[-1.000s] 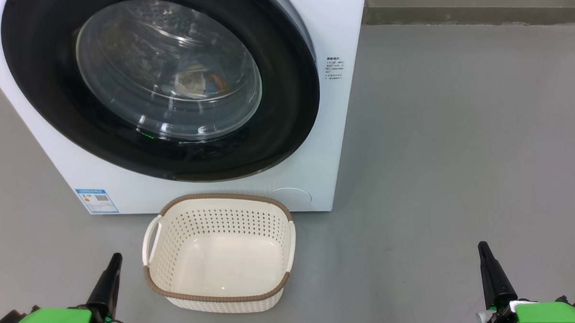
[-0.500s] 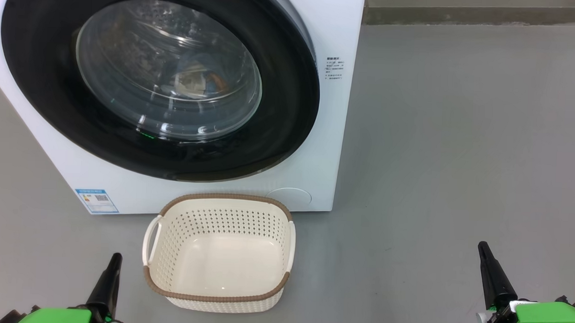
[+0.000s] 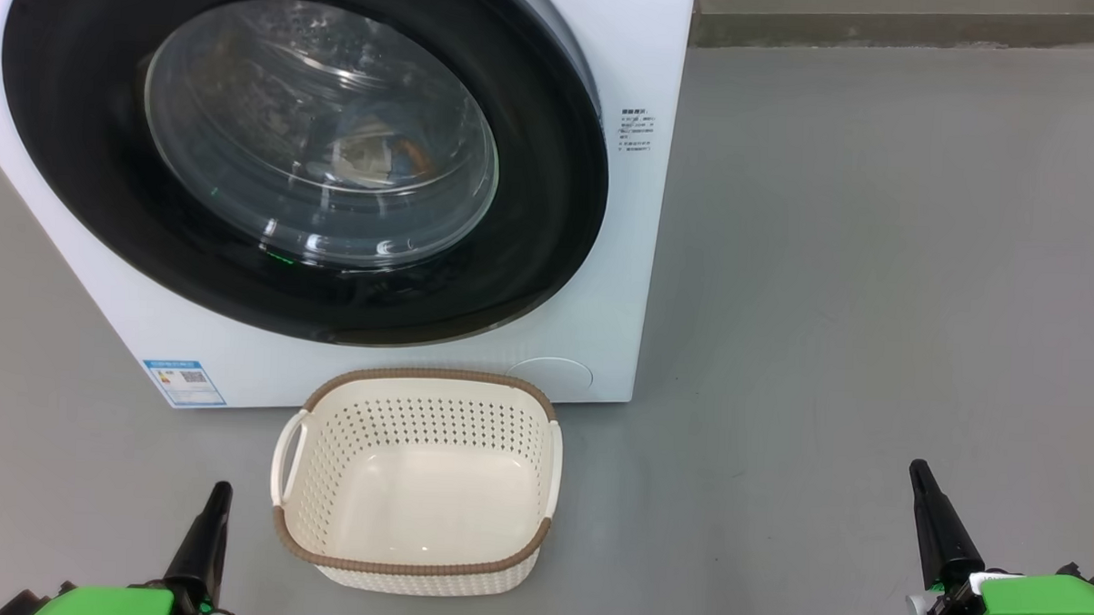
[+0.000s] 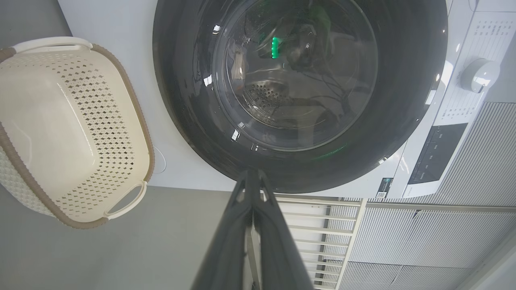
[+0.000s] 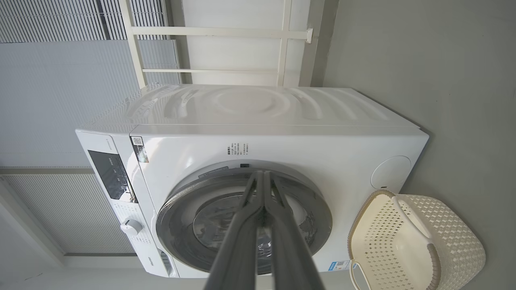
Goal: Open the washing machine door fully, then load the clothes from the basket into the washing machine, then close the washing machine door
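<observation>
My left pincer (image 3: 219, 492) and right pincer (image 3: 917, 468) are pinched shut, holding nothing. The basket (image 3: 431, 375) stands between them, before the shut washing machine door (image 3: 550, 207); open floor (image 3: 831, 263) lies rightward.

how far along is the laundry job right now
Looks done: the basket is empty, the clothes show through the glass of the washing machine door, which looks closed. In hand: nothing; the left gripper and right gripper are shut, holding nothing. Left: nothing visible.

We see soft, even, bright light, with only a faint shadow beside the basket (image 3: 431, 374) at the lower centre of the head view. Small white glints dot the washing machine door (image 3: 316, 136), and both wrist views bow straight lines near their edges.
</observation>
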`<state>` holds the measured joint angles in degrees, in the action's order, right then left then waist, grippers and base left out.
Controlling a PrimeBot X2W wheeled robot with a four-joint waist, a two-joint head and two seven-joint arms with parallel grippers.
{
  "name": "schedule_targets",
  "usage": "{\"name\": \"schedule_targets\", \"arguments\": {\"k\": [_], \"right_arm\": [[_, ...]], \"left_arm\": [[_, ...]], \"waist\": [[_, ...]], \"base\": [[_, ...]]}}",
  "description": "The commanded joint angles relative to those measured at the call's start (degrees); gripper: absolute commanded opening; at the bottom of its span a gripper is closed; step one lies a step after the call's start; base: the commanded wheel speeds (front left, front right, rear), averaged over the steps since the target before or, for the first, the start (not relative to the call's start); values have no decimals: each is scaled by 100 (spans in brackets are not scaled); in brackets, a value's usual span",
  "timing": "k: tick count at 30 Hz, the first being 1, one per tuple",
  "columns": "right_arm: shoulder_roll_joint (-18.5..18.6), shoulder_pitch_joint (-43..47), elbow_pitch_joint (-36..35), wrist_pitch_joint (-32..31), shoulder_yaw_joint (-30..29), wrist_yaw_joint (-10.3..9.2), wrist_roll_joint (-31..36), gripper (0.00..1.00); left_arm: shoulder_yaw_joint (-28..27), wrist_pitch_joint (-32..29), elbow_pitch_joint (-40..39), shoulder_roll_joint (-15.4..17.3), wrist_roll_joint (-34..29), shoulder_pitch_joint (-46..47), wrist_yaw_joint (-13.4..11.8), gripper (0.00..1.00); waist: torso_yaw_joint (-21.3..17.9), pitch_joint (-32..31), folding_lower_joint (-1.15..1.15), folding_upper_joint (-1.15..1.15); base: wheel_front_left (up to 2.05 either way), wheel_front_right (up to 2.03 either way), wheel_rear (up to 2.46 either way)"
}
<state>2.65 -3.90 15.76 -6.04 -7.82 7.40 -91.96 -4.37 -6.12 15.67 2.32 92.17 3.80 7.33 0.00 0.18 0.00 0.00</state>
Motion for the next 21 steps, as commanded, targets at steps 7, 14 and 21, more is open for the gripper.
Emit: {"name": "schedule_targets", "arguments": {"k": [7,14,21], "right_arm": [[22,-229,-174,-46,129,9,-20,0],[22,-229,-174,-46,129,9,-20,0],[22,-229,-174,-45,129,9,-20,0]], "left_arm": [[-206,-29,-163,66,7,238,15,0],[-208,-30,-163,65,5,238,15,0],[-209,-31,-163,64,4,238,15,0]], "waist": [[0,0,0,0],[0,0,0,0],[0,0,0,0]], "base": [[0,0,0],[0,0,0],[0,0,0]]}}
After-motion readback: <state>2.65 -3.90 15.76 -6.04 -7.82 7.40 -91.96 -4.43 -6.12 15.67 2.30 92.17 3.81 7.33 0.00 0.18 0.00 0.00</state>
